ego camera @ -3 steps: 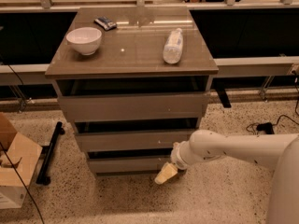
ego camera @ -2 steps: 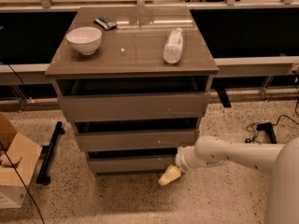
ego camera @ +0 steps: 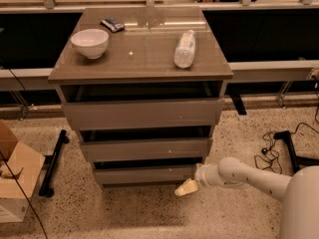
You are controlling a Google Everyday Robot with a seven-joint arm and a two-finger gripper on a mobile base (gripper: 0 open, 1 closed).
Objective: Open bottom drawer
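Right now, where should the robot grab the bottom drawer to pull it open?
Probably the top edge of the bottom drawer, coming from the front: its face is flat with no handle, and a dark gap sits above that edge. The pincer hangs by its lower right corner.

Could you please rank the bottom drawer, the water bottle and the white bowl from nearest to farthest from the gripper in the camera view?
The gripper is low at the front right of the cabinet.
1. Bottom drawer: right beside the gripper, at its right end.
2. Water bottle: lying on the cabinet top, right side.
3. White bowl: on the cabinet top, far left.
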